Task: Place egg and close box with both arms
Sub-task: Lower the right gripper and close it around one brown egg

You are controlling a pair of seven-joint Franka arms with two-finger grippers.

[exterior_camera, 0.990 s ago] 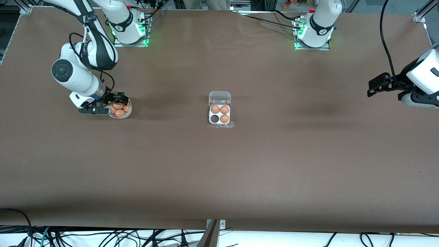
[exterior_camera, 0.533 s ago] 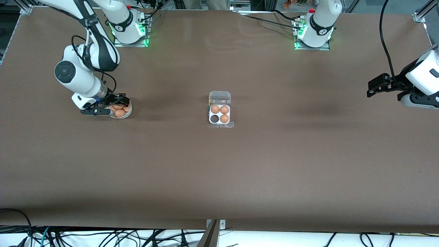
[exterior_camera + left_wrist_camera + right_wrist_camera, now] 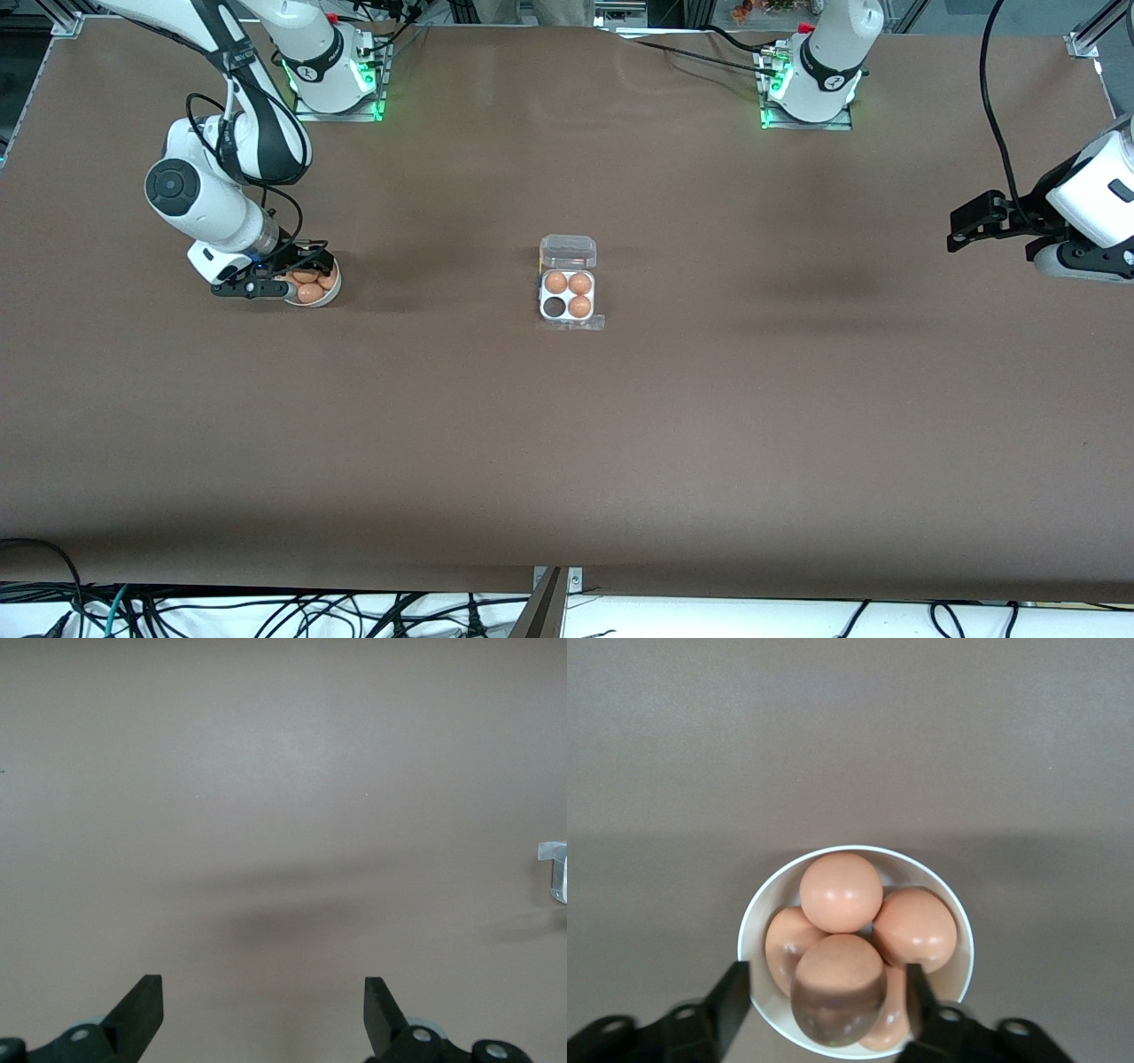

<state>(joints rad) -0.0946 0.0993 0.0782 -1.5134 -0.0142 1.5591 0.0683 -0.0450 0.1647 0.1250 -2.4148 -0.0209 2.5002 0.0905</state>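
I see my right pincer (image 3: 826, 992) dipped into the bowl (image 3: 326, 296), fingers straddling an egg (image 3: 838, 989) with gaps, while the left pincer (image 3: 264, 1010) waits spread over bare surface (image 3: 567, 443).

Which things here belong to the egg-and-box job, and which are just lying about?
Job:
- egg, between the right gripper fingers
- box, lid up, one cell empty
- bowl of eggs
- left gripper, waiting

Lying about:
- cables at the table edge
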